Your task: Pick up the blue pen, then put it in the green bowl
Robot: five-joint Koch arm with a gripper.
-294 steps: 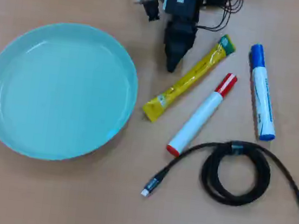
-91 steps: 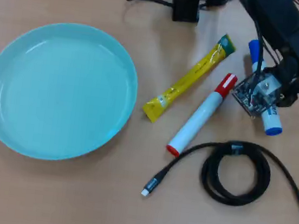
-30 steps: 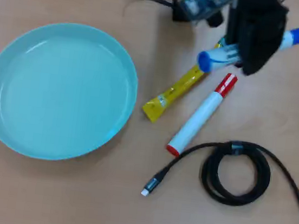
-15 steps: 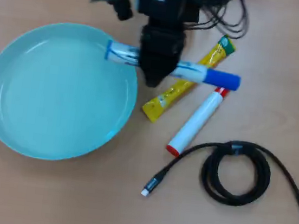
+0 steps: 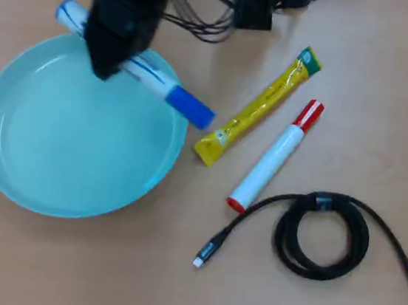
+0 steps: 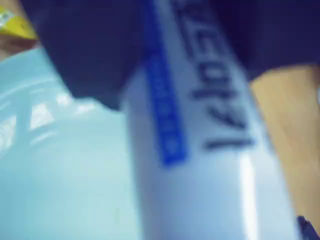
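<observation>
Blue pen [image 5: 150,79]: held above the upper rim of the green bowl [image 5: 75,174], long axis running from upper left to lower right in the overhead view; the blue cap points lower right, out past the bowl's right rim, and the other blue end points upper left beyond the top rim.
Gripper [image 5: 113,45]: clamped around the pen's barrel near its middle; in the wrist view the barrel [image 6: 210,150] with its blue print fills most of the picture, blurred.
Green bowl: on the left part of the desk [image 5: 336,50], nothing lying in it.
Desk: plain light-brown wood.
Other things: a yellow sachet [image 5: 258,108] and a red-capped marker [image 5: 274,157] lie slanted just right of the bowl; a coiled black cable [image 5: 320,234] lies lower right.
Open room: bare desk below the bowl and at far right.
</observation>
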